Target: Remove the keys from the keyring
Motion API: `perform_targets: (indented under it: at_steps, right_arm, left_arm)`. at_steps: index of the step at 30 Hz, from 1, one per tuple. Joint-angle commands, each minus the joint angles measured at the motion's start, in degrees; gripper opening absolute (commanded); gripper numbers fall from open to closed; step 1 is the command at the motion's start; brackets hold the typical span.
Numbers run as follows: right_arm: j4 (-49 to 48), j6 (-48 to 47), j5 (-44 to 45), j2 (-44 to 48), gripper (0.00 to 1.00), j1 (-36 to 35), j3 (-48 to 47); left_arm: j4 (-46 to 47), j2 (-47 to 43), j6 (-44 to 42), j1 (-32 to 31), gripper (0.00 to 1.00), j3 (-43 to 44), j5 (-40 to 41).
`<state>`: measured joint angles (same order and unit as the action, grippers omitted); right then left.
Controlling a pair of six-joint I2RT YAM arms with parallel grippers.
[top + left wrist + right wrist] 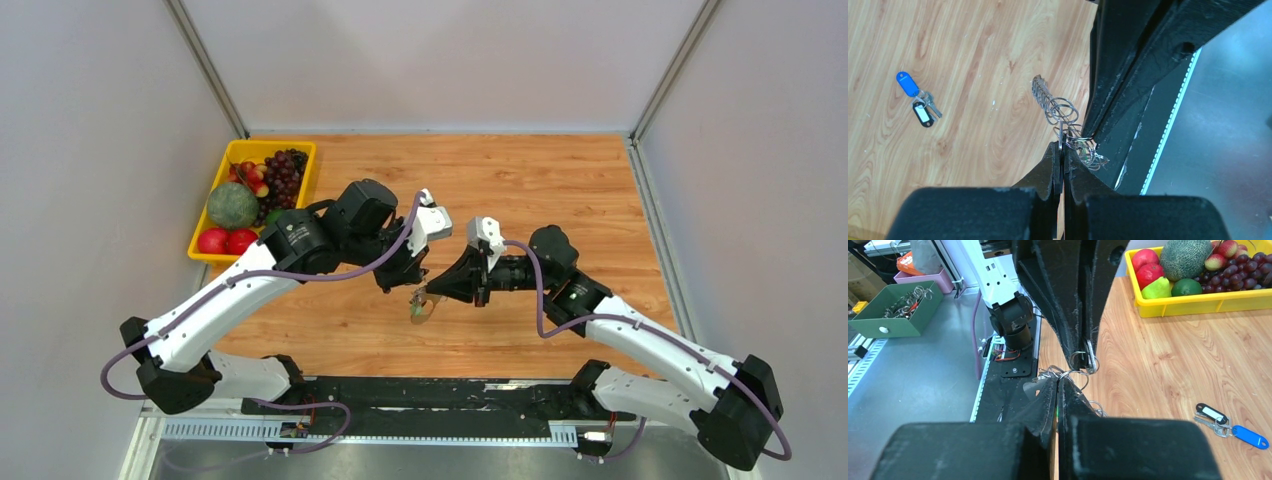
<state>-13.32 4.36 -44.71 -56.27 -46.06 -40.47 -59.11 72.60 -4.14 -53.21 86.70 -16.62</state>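
The keyring (420, 305), a tangle of thin silvery rings with a small green tag, hangs above the table between both grippers. My left gripper (416, 289) is shut on one ring; in the left wrist view the ring sits edge-on between its tips (1062, 147) and the chain of rings (1055, 106) extends beyond. My right gripper (434, 294) is shut on the ring cluster (1071, 374) from the opposite side (1059, 382). A blue-headed key (907, 83) and a black-and-white-headed key (923, 114) lie loose together on the wood, also in the right wrist view (1247, 435).
A yellow tray (225, 160) of fruit stands at the table's back left. Off the table's near edge, a green box (893, 315) of spare rings and a pink box (923, 280) sit on the grey surface. A black rail (420, 400) runs along the front.
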Motion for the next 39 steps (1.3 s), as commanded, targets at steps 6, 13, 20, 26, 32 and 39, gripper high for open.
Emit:
perform_targets:
  at_steps: [6, 13, 20, 26, 32, 39]
  right_arm:
    - [2.41, 3.18, 0.75, -2.97, 0.0, -0.4, -3.01]
    - [2.94, 4.89, 3.48, -4.98, 0.0, -0.4, -3.97]
    - [3.3, 5.46, 8.7, -4.13, 0.0, -0.13, -3.05]
    - [3.38, 7.46, 10.24, -5.55, 0.0, 0.37, -3.95]
    - [3.57, 9.64, 12.39, -6.51, 0.0, 1.68, -3.98]
    - [3.66, 9.19, 11.3, -5.79, 0.16, 2.35, -3.67]
  left_arm:
    - [6.47, -3.47, -4.34, 0.28, 0.0, -0.27, -1.15]
    - [5.57, -3.19, -5.09, -0.82, 0.0, 0.08, -0.36]
    - [5.07, -4.12, -5.43, -0.98, 0.0, -0.15, -0.25]
    - [5.78, -4.71, -6.15, -1.72, 0.0, -1.4, -1.69]
    - [5.23, -4.78, -6.66, -2.78, 0.0, -1.15, -1.61]
    - [5.2, -4.74, -6.42, -3.32, 0.0, -1.13, 0.01]
